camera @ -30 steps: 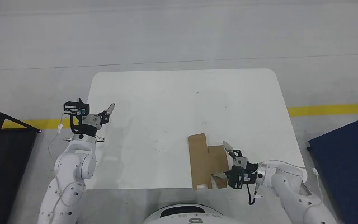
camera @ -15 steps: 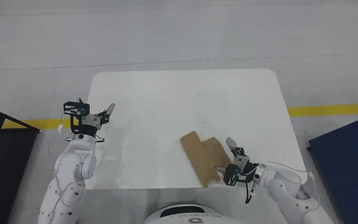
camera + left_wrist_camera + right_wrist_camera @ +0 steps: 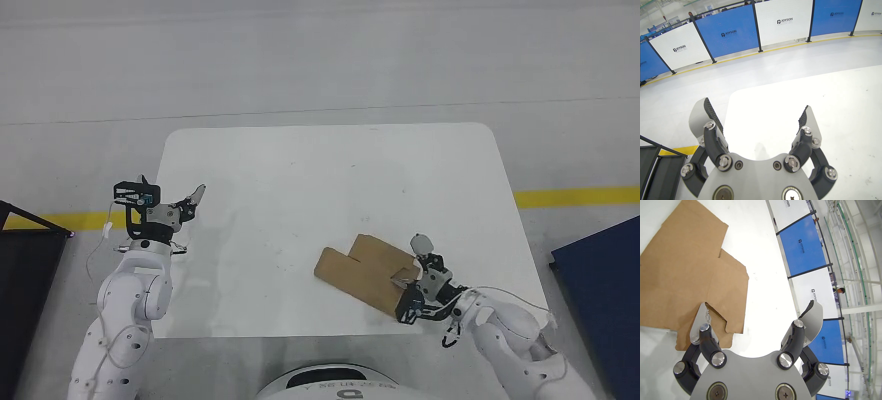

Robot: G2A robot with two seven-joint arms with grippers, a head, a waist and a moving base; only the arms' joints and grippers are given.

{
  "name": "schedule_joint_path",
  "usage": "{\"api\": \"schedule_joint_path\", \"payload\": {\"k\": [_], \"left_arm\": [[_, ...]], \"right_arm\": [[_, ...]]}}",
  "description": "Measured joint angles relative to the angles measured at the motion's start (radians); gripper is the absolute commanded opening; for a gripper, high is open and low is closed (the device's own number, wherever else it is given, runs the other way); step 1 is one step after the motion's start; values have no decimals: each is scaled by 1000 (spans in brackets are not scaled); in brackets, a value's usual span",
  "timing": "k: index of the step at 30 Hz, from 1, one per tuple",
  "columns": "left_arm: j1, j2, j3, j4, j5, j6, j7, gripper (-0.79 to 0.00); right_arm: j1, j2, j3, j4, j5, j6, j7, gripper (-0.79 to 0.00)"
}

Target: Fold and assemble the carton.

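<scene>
- I see one black rack [image 3: 22,262] on the floor beside the worktop's [image 3: 300,170] left edge.
- My left pincer [image 3: 192,199] hangs over the worktop's left side, spread wide and holding nothing.
- One carton [image 3: 362,268], a flat unfolded sheet, lies near the front edge, right of centre, with nothing on top of it.
- My right pincer [image 3: 413,279] is spread wide at the carton's right end. One finger [image 3: 700,315] touches its edge and the other stands clear.

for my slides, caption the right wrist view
Open right tool, one finger at the edge of the flat carton on the table
</scene>
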Motion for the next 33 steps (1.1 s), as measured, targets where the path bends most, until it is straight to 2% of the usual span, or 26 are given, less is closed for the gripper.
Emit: {"api": "schedule_joint_path", "payload": {"k": [7,8,13,20,24,30,33], "left_arm": [[0,0,0,0,0,0,0,0],[0,0,0,0,0,0,0,0],[0,0,0,0,0,0,0,0],[0,0,0,0,0,0,0,0],[0,0,0,0,0,0,0,0],[0,0,0,0,0,0,0,0],[0,0,0,0,0,0,0,0]], "right_arm": [[-22,7,-13,-4,-93,52,-63,-3],[-25,7,-13,-4,-104,67,-57,-37],[-15,3,-29,2,-118,89,-6,-95],[-14,7,-18,6,-112,96,-32,-31],[-45,17,48,8,-32,86,-148,0],[-103,52,188,56,-10,-25,-472,0],[-119,58,214,72,-30,-11,-528,-3]]}}
